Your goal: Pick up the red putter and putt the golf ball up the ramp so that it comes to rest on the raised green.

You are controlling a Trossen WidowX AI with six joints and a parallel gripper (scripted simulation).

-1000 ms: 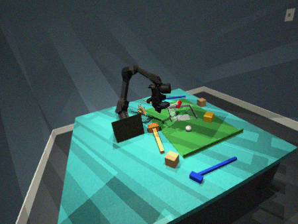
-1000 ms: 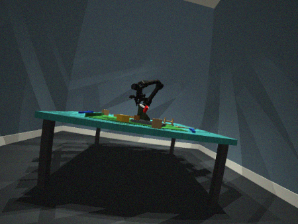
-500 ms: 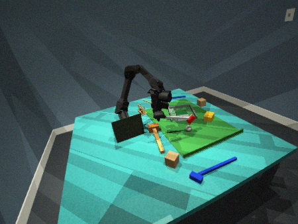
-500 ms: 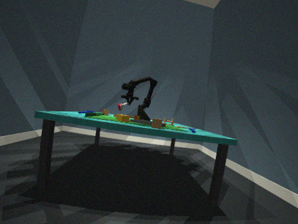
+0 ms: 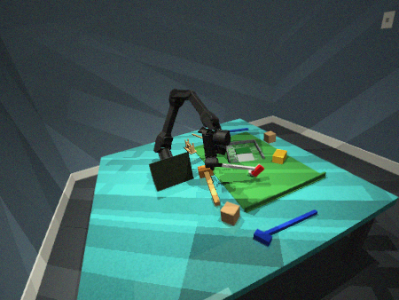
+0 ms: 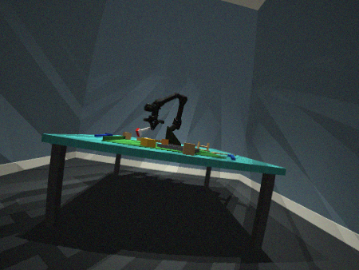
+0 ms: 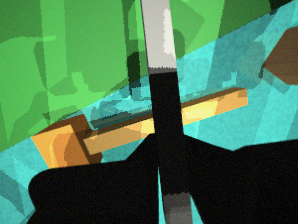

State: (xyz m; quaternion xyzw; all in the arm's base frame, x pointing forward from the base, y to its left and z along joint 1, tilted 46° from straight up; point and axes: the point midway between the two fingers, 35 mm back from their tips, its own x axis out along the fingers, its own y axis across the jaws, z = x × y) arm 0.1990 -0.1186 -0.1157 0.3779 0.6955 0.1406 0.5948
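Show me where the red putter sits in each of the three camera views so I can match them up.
Top: the red putter shows its head just right of centre, over the green mat, the shaft running left to the gripper.
Exterior: its red head is left of centre, above the table, left of the gripper.
Wrist: only the shaft shows, from the fingers up to the top edge; the head is out of frame.
Shared landmark: the green mat.
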